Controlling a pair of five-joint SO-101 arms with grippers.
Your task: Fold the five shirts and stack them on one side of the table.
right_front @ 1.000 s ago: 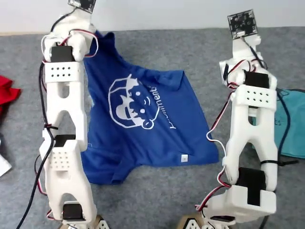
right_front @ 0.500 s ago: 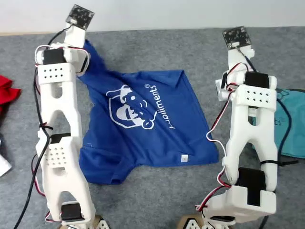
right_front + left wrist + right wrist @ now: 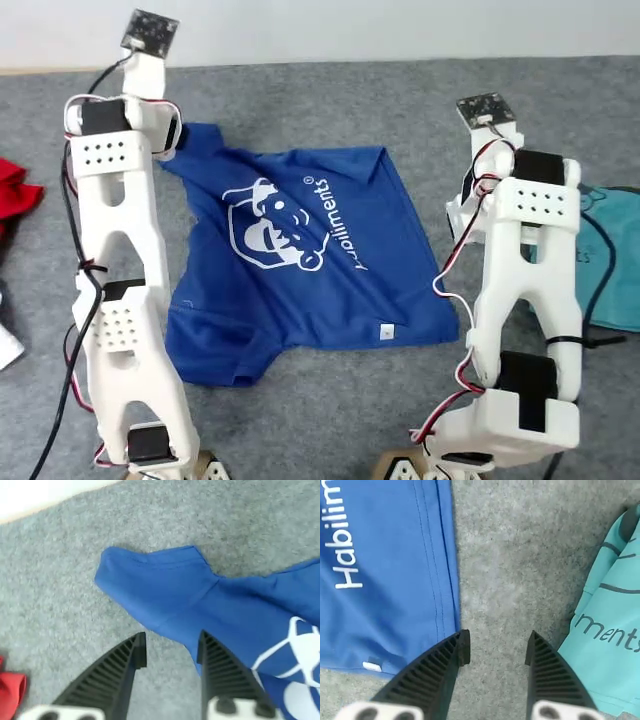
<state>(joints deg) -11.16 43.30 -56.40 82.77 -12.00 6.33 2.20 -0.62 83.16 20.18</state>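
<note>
The blue shirt [image 3: 310,290] lies spread print-up in the middle of the table [image 3: 400,100], with a teal shirt [image 3: 615,265] at the right edge, so it looks flattened with folding not yet begun. The left gripper [image 3: 171,645] hangs open and empty over its far-left sleeve [image 3: 150,575]. The right gripper [image 3: 497,645] is open over bare table beside its right hem [image 3: 447,570]; next, each should pinch an edge and carry it across.

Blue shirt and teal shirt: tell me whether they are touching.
Apart. The right wrist view shows a strip of bare gray table running between the blue shirt and the teal shirt.
</note>
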